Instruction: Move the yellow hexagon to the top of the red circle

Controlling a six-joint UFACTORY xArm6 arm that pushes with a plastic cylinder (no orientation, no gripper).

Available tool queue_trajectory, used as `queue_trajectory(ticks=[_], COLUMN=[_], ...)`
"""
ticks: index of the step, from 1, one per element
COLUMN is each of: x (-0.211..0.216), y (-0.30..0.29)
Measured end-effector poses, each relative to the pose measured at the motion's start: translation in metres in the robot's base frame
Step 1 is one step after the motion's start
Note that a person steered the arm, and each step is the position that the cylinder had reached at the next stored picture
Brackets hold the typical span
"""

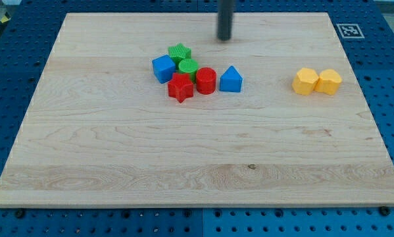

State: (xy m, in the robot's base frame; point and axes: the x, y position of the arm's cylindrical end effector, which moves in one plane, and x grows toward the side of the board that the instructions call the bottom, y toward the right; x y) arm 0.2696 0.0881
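Observation:
The red circle (205, 80) sits in a cluster left of the board's middle. Two yellow blocks lie touching at the view's right: the left one looks like the yellow hexagon, the right one has a less clear shape. My tip (223, 39) is near the view's top, above and slightly right of the red circle, apart from every block and far left of the yellow blocks.
Around the red circle lie a red star (180, 87), a green circle (187, 67), a green star (179, 52), a blue cube (163, 68) and a blue triangular block (231, 79). The wooden board (183, 158) rests on a blue pegboard.

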Motion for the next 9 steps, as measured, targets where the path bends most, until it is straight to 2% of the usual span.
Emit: queue_trajectory(ticks=[1, 2, 3, 4, 5, 7, 9], x=[0.007, 0.032, 0.082, 0.131, 0.156, 0.159, 0.149], y=[0.083, 0.159, 0.201, 0.203, 0.202, 0.202, 0.138])
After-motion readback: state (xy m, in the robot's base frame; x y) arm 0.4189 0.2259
